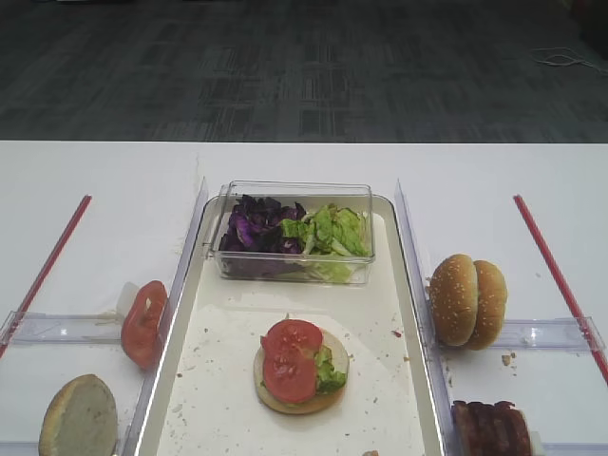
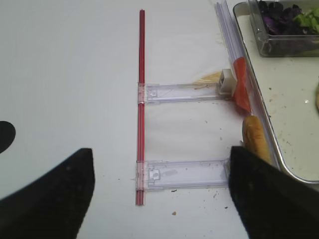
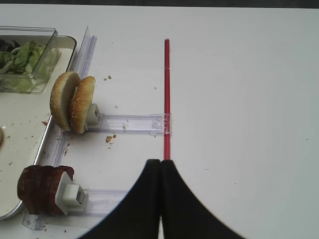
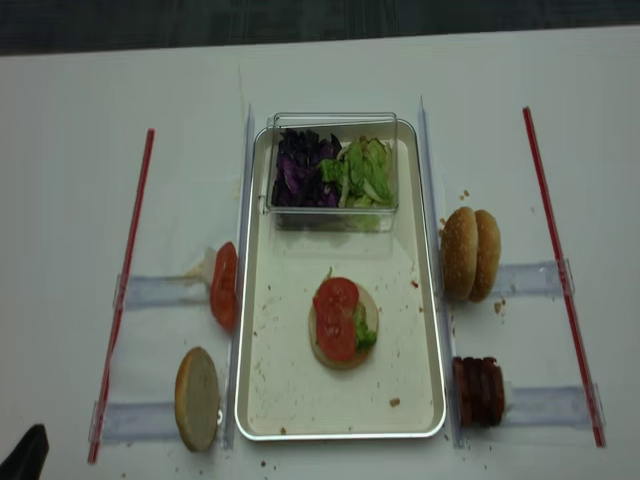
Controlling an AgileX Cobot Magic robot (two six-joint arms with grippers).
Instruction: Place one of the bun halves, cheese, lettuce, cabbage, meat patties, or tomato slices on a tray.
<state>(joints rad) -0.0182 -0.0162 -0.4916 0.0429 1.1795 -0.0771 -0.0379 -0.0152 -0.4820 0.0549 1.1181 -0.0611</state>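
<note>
Patties seem the next layer: the meat patties [image 3: 44, 190] stand on edge just left of my right gripper [image 3: 160, 172], jaws pressed together, beside the tray [image 3: 30, 144]. Left jaws are spread, farther away.

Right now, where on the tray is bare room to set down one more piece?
On the tray, bare patches lie left and right of the stacked bun, and between it and the clear box. The far end is crowded by that box holding cabbage and lettuce.
</note>
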